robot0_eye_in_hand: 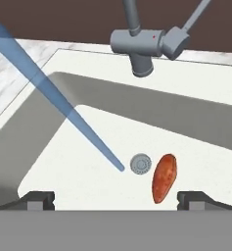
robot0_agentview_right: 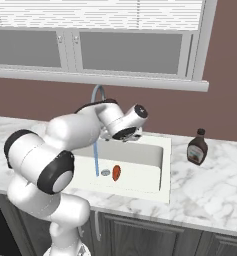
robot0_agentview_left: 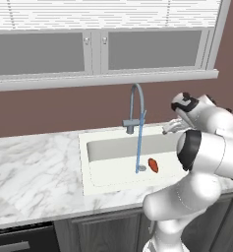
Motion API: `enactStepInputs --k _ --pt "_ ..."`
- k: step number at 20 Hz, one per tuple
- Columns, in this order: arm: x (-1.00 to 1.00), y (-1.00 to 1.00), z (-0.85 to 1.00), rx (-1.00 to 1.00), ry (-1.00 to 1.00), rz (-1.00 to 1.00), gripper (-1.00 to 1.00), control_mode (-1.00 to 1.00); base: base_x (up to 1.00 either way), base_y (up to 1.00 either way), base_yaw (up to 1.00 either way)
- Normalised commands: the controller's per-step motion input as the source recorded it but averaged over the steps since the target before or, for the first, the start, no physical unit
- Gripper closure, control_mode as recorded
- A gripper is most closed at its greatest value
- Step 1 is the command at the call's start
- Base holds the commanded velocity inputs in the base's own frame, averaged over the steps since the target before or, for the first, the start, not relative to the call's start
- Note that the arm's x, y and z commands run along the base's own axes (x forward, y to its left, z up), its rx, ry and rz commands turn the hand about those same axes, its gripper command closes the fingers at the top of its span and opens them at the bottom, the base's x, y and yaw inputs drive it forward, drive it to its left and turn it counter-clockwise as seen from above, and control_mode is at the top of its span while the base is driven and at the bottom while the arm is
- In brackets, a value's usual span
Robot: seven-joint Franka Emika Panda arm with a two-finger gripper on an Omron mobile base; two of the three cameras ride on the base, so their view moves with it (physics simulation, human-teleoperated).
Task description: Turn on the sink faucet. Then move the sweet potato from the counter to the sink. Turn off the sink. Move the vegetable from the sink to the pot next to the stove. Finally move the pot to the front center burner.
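White marble counter [robot0_agentview_left: 34,172] with grey veining runs over dark grey cabinets [robot0_agentview_right: 155,235]; behind it a reddish-brown wall [robot0_agentview_left: 49,108] carries a white sill and frosted window panels with blinds above. A white sink [robot0_agentview_left: 86,162] is set into the counter. The faucet [robot0_agentview_left: 136,106], a grey gooseneck, stands at the back rim, and a thin blue stream [robot0_agentview_left: 139,142] falls from its spout to the basin floor, landing just beside the round drain [robot0_eye_in_hand: 140,163]. The sweet potato [robot0_eye_in_hand: 164,178] lies on the basin floor, just beside the drain on the side away from the stream, clear of both. A dark brown bottle [robot0_agentview_right: 197,148] with a dark cap stands upright on the counter to the right of the sink; its label shows no readable writing. The gripper [robot0_eye_in_hand: 115,200] hangs above the basin near the faucet base, jaws spread fully wide, holding nothing and touching nothing; in the hand view the potato lies between the fingertips [robot0_eye_in_hand: 39,200], nearer the right-hand one, well below them.
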Motion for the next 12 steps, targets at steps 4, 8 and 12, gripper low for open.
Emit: enactStepInputs --k 4,8,12 --pt "-0.03 -0.15 0.00 0.06 -0.15 0.15 -1.00 -1.00 0.00 0.00 0.00" --pt "0.03 -0.17 0.00 0.12 -0.09 0.16 -1.00 -1.00 0.00 0.00 0.00" --pt "0.34 -0.11 0.00 0.10 0.01 0.02 -1.00 -1.00 0.00 0.00 0.00"
